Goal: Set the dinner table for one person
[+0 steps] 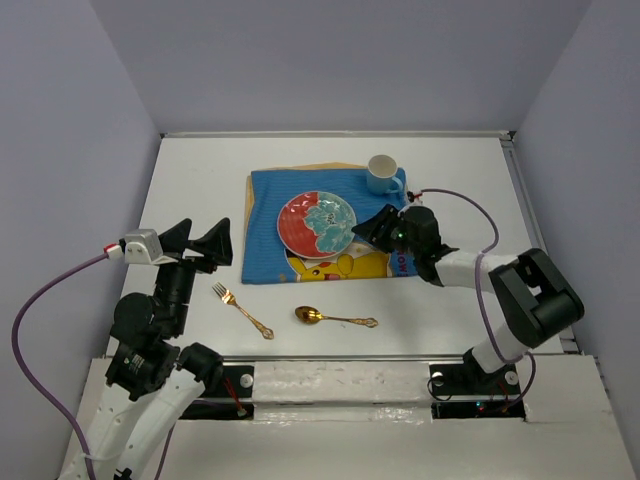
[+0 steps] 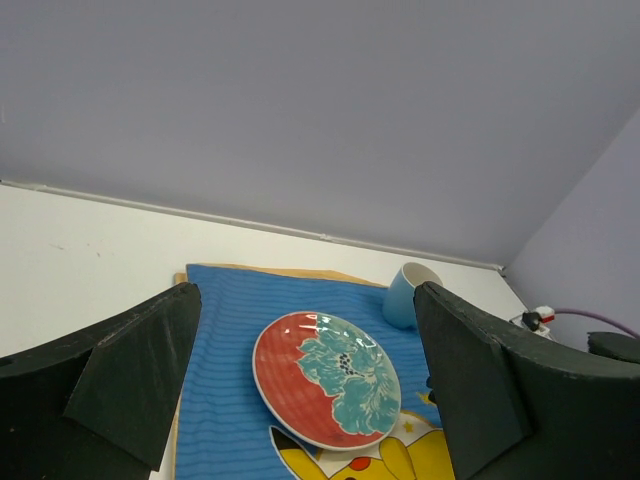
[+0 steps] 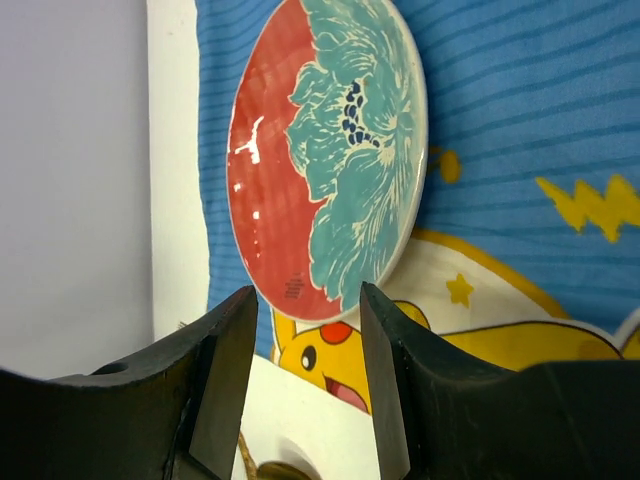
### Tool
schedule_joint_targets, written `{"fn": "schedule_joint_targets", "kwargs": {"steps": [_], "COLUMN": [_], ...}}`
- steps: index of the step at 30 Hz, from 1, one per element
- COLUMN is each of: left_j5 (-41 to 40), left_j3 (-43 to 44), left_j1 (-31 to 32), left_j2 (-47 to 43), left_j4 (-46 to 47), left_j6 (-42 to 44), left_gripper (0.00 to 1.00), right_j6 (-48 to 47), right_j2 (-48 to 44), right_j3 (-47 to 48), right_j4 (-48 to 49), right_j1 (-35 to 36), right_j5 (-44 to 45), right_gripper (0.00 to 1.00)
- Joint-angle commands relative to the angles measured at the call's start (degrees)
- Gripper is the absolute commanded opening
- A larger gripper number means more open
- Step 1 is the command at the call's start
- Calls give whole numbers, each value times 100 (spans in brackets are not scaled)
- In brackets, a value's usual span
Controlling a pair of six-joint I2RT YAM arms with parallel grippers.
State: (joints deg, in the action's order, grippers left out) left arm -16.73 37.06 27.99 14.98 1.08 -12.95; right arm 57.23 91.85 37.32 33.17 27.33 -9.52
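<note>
The white dinner table point(image 1: 200, 180) carries a blue cartoon placemat point(image 1: 270, 255). A red and teal plate point(image 1: 316, 223) lies on the mat, also in the left wrist view point(image 2: 325, 378) and the right wrist view point(image 3: 325, 150). A light blue cup point(image 1: 382, 174) stands at the mat's far right corner. A gold fork point(image 1: 241, 309) and a gold spoon point(image 1: 333, 317) lie on the table in front of the mat. My right gripper point(image 1: 372, 228) is open and empty, just right of the plate. My left gripper point(image 1: 198, 243) is open and empty, left of the mat.
A purple cable point(image 1: 462, 200) loops from the right arm over the table's right side. Grey walls enclose the table on three sides. A metal strip point(image 1: 330, 357) runs along the near edge by the arm bases.
</note>
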Motion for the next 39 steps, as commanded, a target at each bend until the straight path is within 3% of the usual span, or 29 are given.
{"fn": "schedule_joint_targets", "kwargs": {"steps": [1, 4, 8, 13, 17, 22, 25, 39], "left_j5": [-14, 3, -6, -76, -93, -76, -76, -58], "left_j3": [-6, -6, 21, 21, 12, 12, 12, 21], "left_j1": [-30, -30, -30, -39, -39, -57, -48, -74], "left_j2": [66, 66, 92, 93, 110, 180, 207, 242], "left_j4": [305, 305, 314, 305, 296, 296, 305, 305], "left_j6": [12, -6, -15, 3, 12, 3, -6, -6], "left_gripper": [99, 99, 99, 99, 99, 99, 99, 99], "right_j6": [-1411, -2483, -3323, -3569, -3867, -4395, -4545, -4695], "right_j2": [-782, -1177, -1424, -1504, -1460, -1109, -828, 271], "right_j3": [-216, -76, 222, 293, 442, 574, 732, 1260], "right_j4": [-477, -1521, -3093, -3527, -3738, -3897, -3967, -4512], "right_j1": [-35, 297, 1220, 1898, 2249, 2751, 3048, 3937], "right_j5": [-93, -532, -174, -129, -41, 108, 318, 1592], "right_gripper": [50, 48, 48, 53, 69, 73, 71, 47]}}
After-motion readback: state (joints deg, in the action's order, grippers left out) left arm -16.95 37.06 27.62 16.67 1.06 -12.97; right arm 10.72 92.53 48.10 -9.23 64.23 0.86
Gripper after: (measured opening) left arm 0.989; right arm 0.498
